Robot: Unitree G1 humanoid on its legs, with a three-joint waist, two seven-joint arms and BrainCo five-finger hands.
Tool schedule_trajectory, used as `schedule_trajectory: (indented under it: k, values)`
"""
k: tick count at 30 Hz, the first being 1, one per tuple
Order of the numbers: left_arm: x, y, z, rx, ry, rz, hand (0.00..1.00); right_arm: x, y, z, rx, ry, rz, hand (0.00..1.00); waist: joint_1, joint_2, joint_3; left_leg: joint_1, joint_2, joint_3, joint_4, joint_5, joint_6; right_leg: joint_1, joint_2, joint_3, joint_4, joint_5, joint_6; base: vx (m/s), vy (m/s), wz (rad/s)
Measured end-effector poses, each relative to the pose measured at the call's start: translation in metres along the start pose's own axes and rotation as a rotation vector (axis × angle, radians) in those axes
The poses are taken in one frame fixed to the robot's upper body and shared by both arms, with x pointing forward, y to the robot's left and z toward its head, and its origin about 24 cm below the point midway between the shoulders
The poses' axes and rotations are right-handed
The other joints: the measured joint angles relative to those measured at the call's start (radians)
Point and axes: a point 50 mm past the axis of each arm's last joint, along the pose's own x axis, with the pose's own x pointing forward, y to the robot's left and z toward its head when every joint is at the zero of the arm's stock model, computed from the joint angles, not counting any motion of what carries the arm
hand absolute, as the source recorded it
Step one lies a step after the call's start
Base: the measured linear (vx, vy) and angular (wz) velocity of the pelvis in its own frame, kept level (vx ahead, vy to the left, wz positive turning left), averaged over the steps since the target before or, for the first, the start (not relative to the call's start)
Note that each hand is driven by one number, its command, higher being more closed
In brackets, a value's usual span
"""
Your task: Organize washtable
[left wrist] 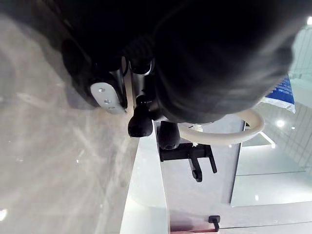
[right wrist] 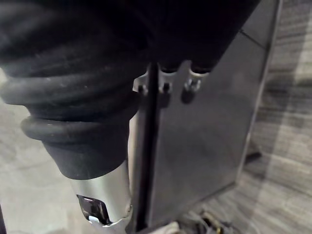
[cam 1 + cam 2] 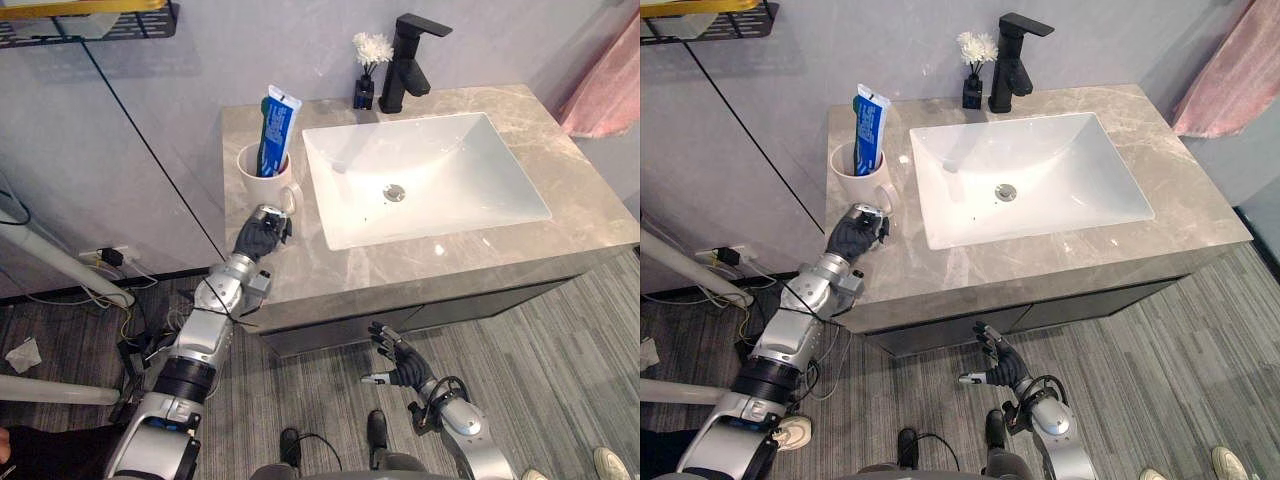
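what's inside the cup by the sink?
A blue toothpaste tube stands in the white cup, upper part sticking out. The cup wall hides its lower end and anything else at the bottom.

A: Quick, left arm?
B: Comes in from lower left, stretched up & fwd, elbow only slightly bent. left hand at the far end, thumb side up (dark ribbed cover faces the head cam). Fingers curled almost shut, right by the cup's handle.
A: And the right arm?
B: Low, at lower right, forearm angled fwd & inward. right hand has fingers straight & splayed, thumb out sideways.
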Motion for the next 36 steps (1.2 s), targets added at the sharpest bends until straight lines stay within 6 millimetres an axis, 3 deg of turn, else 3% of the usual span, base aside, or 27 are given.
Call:
schedule_trajectory:
  k: [7,18,27,36]
  values:
    - [0.017,0.029,0.025,0.065,-0.06,0.068,1.0,-0.002,-0.002,0.008,-0.015,-0.036,-0.009,0.0,-0.011,-0.011,0.042,-0.03,0.0,0.009,0.007,0.0,0.0,-0.03,0.001,0.013,-0.005,0.014,-0.003,-0.03,-0.007,-0.04]
    - [0.041,0.056,0.06,0.116,-0.122,0.145,1.0,-0.006,-0.002,0.011,-0.02,-0.056,-0.014,0.0,-0.031,-0.017,0.079,-0.08,0.0,0.013,0.019,0.0,0.0,-0.077,0.001,0.021,-0.006,0.026,-0.003,-0.01,-0.001,-0.01]
    - [0.06,0.089,0.112,0.155,-0.209,0.248,1.0,-0.01,0.001,0.014,0.0,-0.075,-0.018,0.0,-0.056,-0.033,0.139,-0.123,0.004,0.045,0.04,-0.001,0.002,-0.127,0.006,0.058,-0.012,0.063,-0.016,-0.02,0.001,-0.1]
    - [0.062,0.118,0.123,0.133,-0.185,0.333,1.0,-0.016,0.007,0.008,0.039,-0.062,-0.021,0.0,-0.08,-0.036,0.148,-0.14,0.01,0.058,0.056,-0.003,0.004,-0.143,0.009,0.076,-0.012,0.064,-0.017,-0.02,-0.012,-0.05]
